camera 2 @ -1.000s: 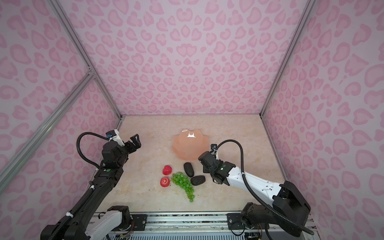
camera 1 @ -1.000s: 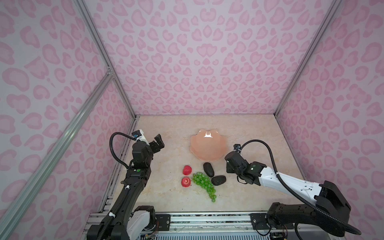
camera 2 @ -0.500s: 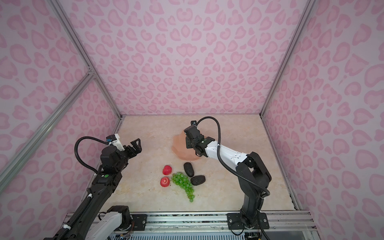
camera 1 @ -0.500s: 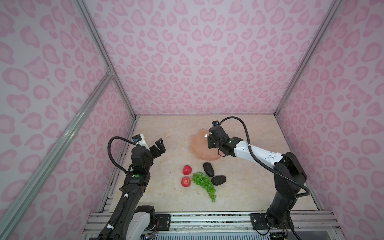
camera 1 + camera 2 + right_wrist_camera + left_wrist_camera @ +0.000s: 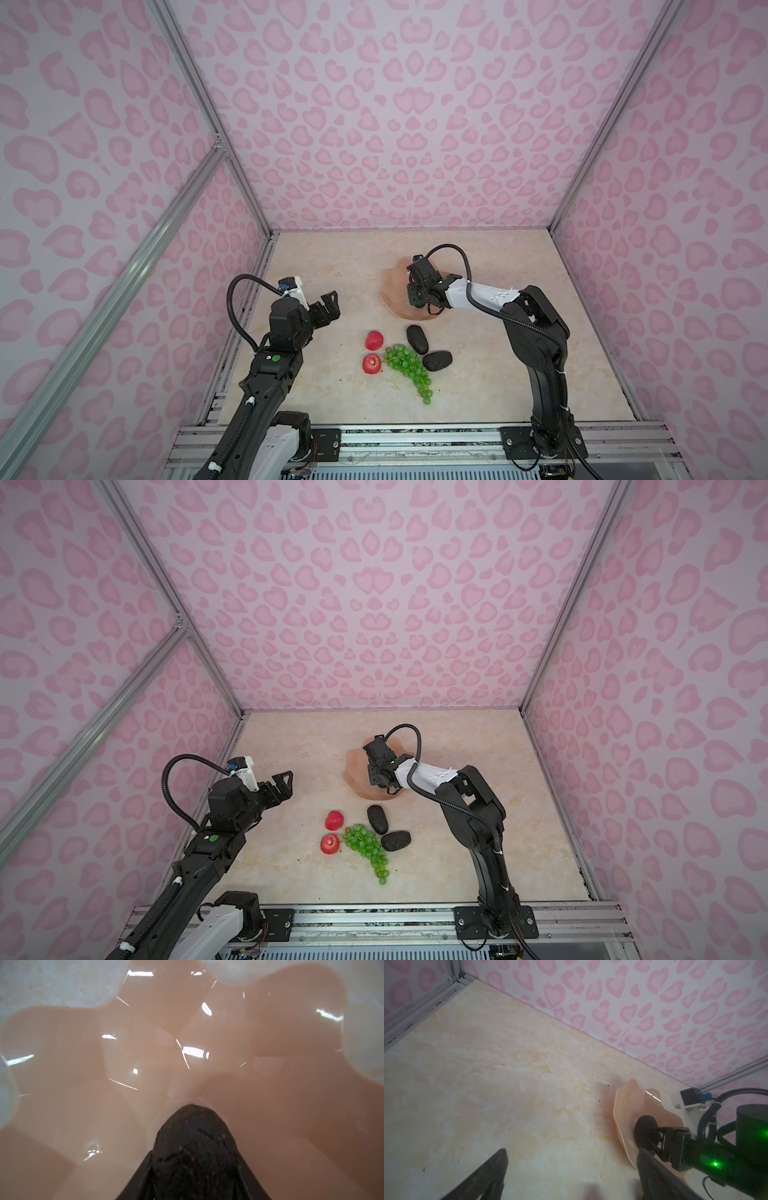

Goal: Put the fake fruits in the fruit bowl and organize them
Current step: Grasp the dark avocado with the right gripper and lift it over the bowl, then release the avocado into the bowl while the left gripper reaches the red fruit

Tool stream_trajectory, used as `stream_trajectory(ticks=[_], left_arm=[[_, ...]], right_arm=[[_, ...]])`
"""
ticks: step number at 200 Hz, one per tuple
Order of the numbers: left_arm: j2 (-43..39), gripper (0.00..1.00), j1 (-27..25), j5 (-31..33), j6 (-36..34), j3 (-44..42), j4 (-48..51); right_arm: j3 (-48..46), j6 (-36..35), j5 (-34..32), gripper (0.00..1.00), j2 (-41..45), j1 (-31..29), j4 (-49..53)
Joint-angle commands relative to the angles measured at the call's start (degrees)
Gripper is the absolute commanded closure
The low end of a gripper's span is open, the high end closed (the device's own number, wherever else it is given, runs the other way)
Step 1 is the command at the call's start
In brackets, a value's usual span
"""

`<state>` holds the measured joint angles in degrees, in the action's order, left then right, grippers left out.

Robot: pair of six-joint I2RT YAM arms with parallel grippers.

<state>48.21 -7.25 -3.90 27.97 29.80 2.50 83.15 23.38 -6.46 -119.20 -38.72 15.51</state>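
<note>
My right gripper [image 5: 417, 304] [image 5: 194, 1154] hangs just over the peach-pink fruit bowl [image 5: 392, 286] [image 5: 355, 771] [image 5: 207, 1022], shut on a dark rough avocado [image 5: 193, 1142] whose tip points into the dish. On the table in front of the bowl lie two more avocados [image 5: 417, 338] [image 5: 437, 360], a red strawberry, a red apple and a bunch of green grapes [image 5: 405, 365]. My left gripper [image 5: 328, 303] [image 5: 282, 781] [image 5: 571, 1155] is open and empty, raised left of the strawberry and apple. The bowl's rim [image 5: 627, 1105] shows in the left wrist view.
Pink-patterned walls with metal rails close in the marble table [image 5: 332, 266] on three sides. The metal frame rail [image 5: 415, 436] carrying both arm bases runs along the front edge. The right arm's elbow [image 5: 536, 311] stands right of the bowl.
The right arm swung from beside the table fruits up to the bowl with the avocado, then sank a little. The left gripper drifted slightly forward and down.
</note>
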Motion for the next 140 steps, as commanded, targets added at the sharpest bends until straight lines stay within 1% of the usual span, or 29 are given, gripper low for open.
stream_trajectory(ticks=[1, 28, 60, 73, 89, 114, 140], left_arm=[[2.3, 0.03, -2.5, 0.4, 1.4, -0.3, 0.0], [5.7, 0.03, -6.1, 1.1, 2.3, -0.3, -0.4], [9.8, 0.04, -11.2, 3.8, 1.9, 0.5, -0.1], [11.1, 0.05, -12.7, 3.9, 2.2, 0.5, 0.0], [12.3, 0.06, -14.3, 4.1, 2.5, 0.5, 0.3], [14.1, 0.06, -16.6, 5.0, 3.1, 0.4, 0.3], [17.1, 0.07, -18.3, 5.8, 3.2, 1.0, 0.0]], right_arm=[[0.1, -0.1, 0.8, 0.53, -1.0, 0.2, 1.1], [-0.1, -0.1, 1.5, 0.4, 1.3, 0.6, 1.3], [-2.3, -0.1, 3.3, 0.3, 7.9, 1.9, -0.9], [-4.0, 0.3, 3.8, 0.22, 11.2, 2.4, -2.6], [-6.2, 0.9, 5.3, 0.17, 14.7, 3.2, -5.3], [-8.4, 0.8, 6.1, 0.11, 18.2, 4.1, -7.1], [-8.4, -0.4, 6.1, 0.11, 19.2, 4.8, -6.0]])
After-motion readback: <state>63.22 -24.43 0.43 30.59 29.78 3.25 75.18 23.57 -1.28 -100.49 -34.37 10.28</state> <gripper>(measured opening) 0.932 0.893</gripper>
